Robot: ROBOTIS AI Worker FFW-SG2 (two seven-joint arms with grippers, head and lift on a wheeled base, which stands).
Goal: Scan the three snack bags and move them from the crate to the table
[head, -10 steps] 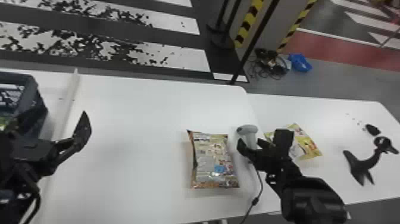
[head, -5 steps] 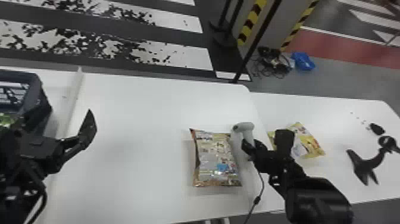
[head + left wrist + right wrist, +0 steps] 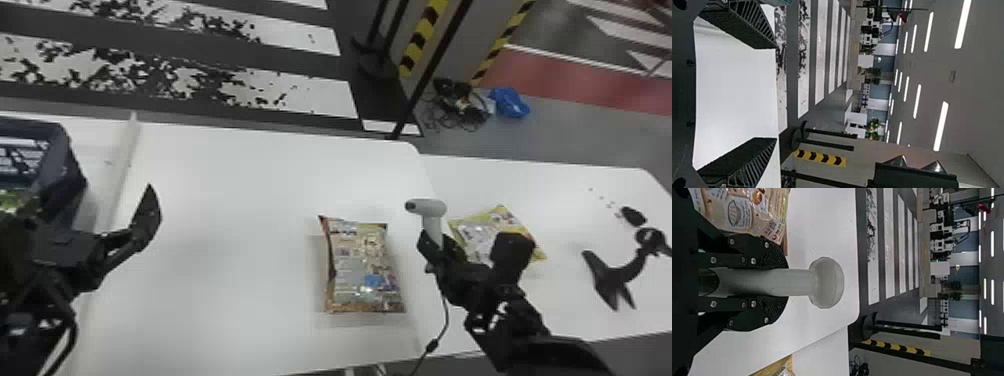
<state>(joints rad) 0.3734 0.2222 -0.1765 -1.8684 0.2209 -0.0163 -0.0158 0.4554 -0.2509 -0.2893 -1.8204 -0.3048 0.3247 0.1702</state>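
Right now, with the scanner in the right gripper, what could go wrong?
The cable runs from the scanner toward the table's near edge and might snag or tug in a swing. The right gripper is close beside the tan snack bag, so a leftward move could nudge it. Going right, the arm may brush the yellow snack bag.

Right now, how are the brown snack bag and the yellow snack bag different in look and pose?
The brown bag is mostly tan; the yellow bag is yellow with pale patches. The brown bag lies nearly straight, the yellow bag at a slant. The brown bag is left of the scanner, the yellow bag right. Both are printed, lying down.
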